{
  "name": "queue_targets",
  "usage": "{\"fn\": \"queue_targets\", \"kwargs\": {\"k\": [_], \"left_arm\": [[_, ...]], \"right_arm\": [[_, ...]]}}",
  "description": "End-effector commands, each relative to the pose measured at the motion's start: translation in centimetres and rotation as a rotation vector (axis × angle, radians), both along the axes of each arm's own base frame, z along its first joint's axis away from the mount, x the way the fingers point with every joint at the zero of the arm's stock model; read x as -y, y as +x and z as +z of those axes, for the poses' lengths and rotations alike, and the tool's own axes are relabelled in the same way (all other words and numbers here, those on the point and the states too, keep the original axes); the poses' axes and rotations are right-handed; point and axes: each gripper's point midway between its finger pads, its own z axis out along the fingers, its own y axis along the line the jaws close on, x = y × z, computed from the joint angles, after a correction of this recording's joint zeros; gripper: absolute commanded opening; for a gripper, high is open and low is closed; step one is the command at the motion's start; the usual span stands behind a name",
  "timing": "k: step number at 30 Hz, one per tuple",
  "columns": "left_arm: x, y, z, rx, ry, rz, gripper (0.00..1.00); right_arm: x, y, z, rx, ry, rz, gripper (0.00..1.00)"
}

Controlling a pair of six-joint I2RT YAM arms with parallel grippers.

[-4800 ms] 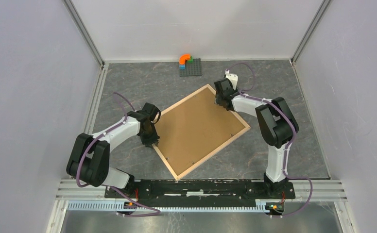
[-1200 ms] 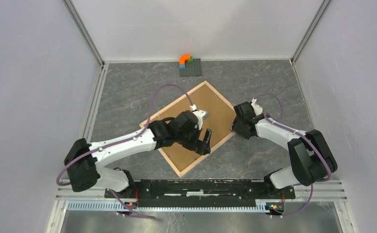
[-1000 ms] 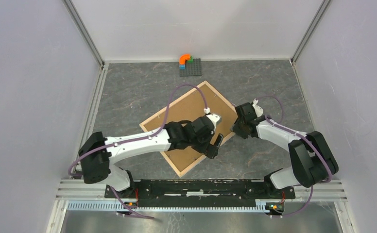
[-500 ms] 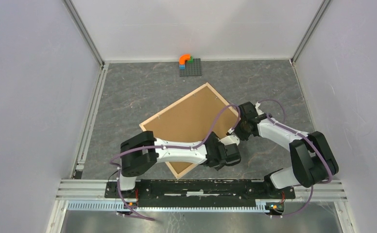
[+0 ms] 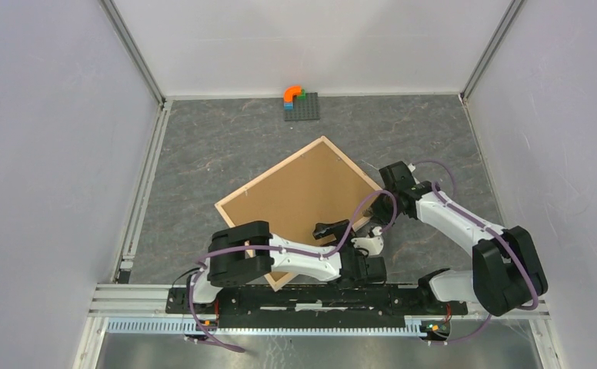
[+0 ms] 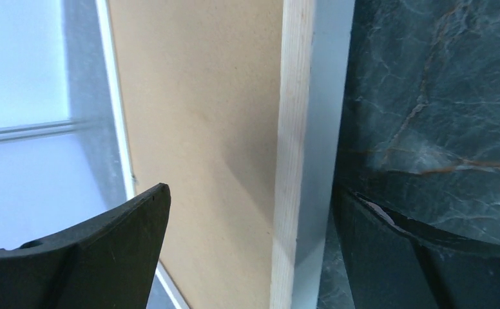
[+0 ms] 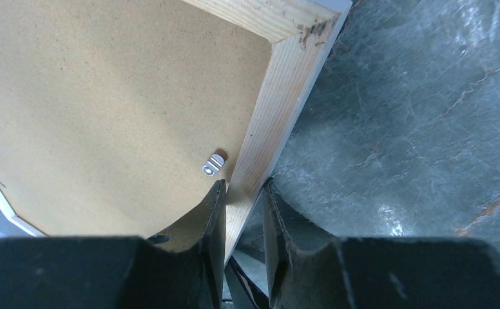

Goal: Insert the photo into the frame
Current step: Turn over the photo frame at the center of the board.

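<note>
Now: frame [image 7: 260, 145] lies back-up, diamond-wise, at middle of bench [image 5: 226, 138]; backing board [image 5: 299, 196] fills it; photo not in sight. Right pincer [image 7: 242, 193] clenched on rail near right corner. Left pincer [image 6: 250, 193] released, straddling lower-right rail. Hold clamp steady, close left squarely. Frame slightly lower-left than half-second earlier.

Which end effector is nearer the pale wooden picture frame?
Right. The right end effector is shut on the pale wooden frame near a corner; the left end effector straddles a rail, open, without touching.
</note>
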Motion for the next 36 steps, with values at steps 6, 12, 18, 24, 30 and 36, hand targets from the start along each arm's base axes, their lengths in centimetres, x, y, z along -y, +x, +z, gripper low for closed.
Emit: {"fn": "queue_targets", "kwargs": {"k": [6, 12, 18, 24, 30, 36], "left_arm": [[-1.5, 1.8, 4.9, 0.277, 0.142, -0.002, 0.67], [-2.4, 1.7, 7.9, 0.291, 0.133, 0.009, 0.30], [-2.5, 1.6, 13.7, 0.280, 0.036, 0.020, 0.02], [-0.2, 1.2, 20.0, 0.134, -0.163, -0.052, 0.02], [2.7, 1.4, 27.0, -0.053, -0.445, -0.171, 0.02], [4.4, 4.4, 30.5, -0.224, -0.689, -0.230, 0.02]], "right_arm": [[-1.9, 0.9, 3.6, 0.076, 0.109, 0.016, 0.00], [-1.6, 2.0, 5.9, 0.196, 0.094, 0.056, 0.17], [1.9, 5.7, 15.4, 0.534, -0.136, 0.117, 0.58], [6.1, 5.0, 33.7, 1.018, -0.448, 0.279, 0.70], [12.4, -2.6, 44.9, 1.375, -0.553, 0.053, 0.93], [15.7, -7.2, 46.0, 1.464, -0.562, -0.081, 0.96]]}}
